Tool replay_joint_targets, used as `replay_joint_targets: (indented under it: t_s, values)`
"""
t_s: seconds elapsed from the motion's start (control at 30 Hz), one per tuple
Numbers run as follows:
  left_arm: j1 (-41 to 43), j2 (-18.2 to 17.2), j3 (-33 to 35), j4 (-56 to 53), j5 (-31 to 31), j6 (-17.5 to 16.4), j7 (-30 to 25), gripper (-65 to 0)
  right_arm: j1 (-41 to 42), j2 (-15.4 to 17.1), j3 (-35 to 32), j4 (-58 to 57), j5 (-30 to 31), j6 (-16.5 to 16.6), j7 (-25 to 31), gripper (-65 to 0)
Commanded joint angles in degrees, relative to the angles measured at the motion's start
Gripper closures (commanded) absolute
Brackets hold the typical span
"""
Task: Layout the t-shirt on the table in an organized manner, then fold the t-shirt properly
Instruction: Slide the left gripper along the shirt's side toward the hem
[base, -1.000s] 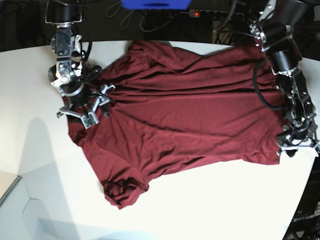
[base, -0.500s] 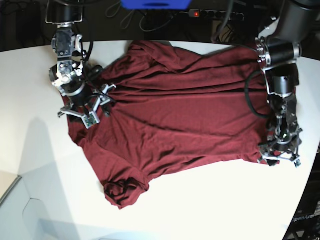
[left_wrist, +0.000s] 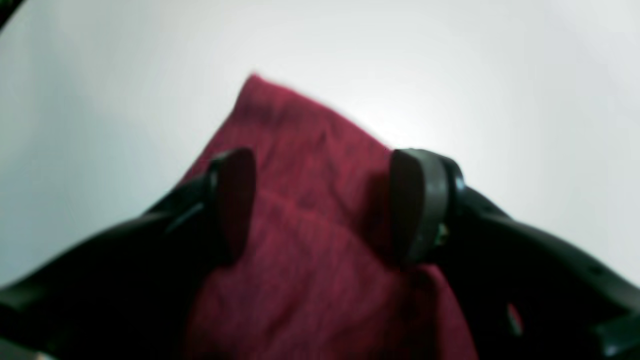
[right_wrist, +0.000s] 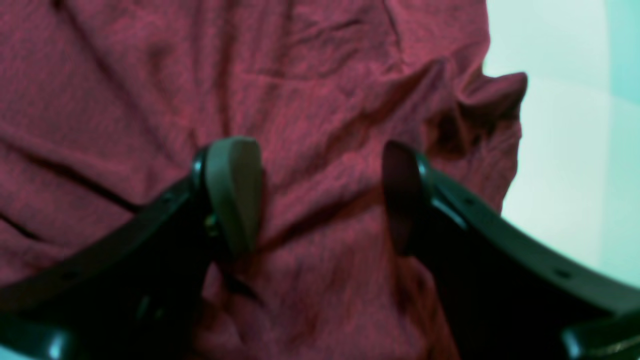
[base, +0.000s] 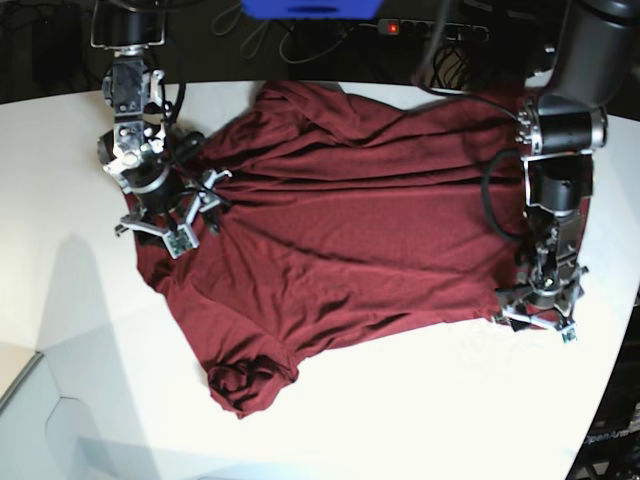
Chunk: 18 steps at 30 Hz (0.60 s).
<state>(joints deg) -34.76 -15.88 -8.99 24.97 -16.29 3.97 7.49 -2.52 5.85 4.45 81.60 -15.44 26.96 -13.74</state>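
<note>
**Shirt spread on desk, both pincers apart**

The dark maroon-red short-sleeved t-shirt (base: 350, 230) is lying spread, wrinkled, across the large smooth white desk (base: 400, 420). The left pincer (base: 534, 318) is straddling its corner, jaws apart. The right pincer (base: 172, 225) is hovering, jaws apart, over cloth. A black power strip (base: 430, 30) is lying behind the desk.

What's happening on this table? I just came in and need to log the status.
A two-armed robot is laying out a maroon t-shirt on the white table. Both grippers are open. The left gripper sits over a corner of the shirt; the right gripper hovers over the opposite end. One sleeve is bunched.
</note>
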Motion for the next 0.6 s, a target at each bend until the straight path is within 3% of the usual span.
replay_joint_targets:
  t_s: [0.0,0.13,0.3,0.47,0.57]
  values:
    - [-2.3,-1.0,0.4,0.6,0.1,-0.1,-1.5,-40.7,1.0,0.3,0.2,0.9,0.5,-0.3,1.4,-38.1]
    - [-1.9,-1.0,2.2,0.3,0.1,0.0,-1.5,-38.4,1.1,0.3,0.2,0.9,0.5,-0.3,1.4,-38.1]
    - [-1.8,-1.0,3.2,0.2,0.2,-0.1,-1.5,-23.8,1.1,0.4,0.2,0.7,0.5,-0.3,1.4,-38.1]
    - [-1.8,-1.0,2.7,0.2,3.5,-0.1,-1.5,-15.7,1.1,0.4,0.2,0.6,0.5,-0.3,1.4,-38.1]
    - [-1.8,-1.0,2.6,0.4,4.1,0.0,-1.5,-4.9,1.1,0.4,0.2,0.6,0.5,-0.3,1.4,-38.1]
